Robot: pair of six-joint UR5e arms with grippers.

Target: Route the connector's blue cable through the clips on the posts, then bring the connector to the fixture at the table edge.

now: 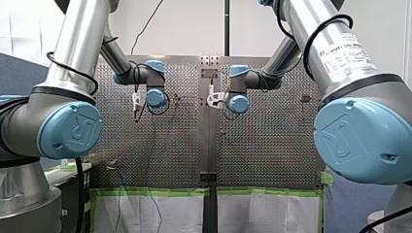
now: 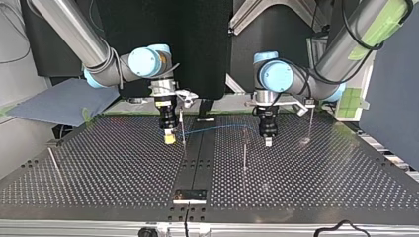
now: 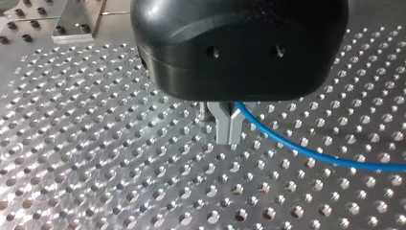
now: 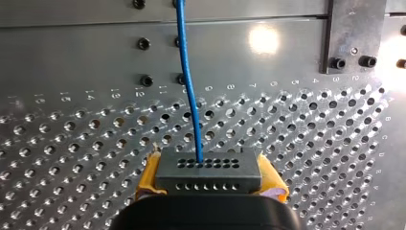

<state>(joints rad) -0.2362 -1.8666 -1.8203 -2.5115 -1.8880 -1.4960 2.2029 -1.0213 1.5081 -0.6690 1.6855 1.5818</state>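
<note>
Connector (image 4: 208, 170) — a grey block with rows of small holes — is pinched between the yellow pads (image 4: 149, 175) of my right gripper (image 4: 209, 178), just above the perforated table (image 2: 123, 173). Its blue cable (image 4: 188, 81) leaves the block's face and runs ahead over the holes. In the top view the cable spans from my right gripper, at the view's left, across to my left gripper (image 3: 229, 128), passing near the top of a thin post (image 2: 244, 148). My left gripper's metal fingers (image 3: 221, 122) are pressed together on the cable, just above the table. A fixture (image 2: 189, 196) sits at the table edge at the top view's bottom — well apart from both grippers.
</note>
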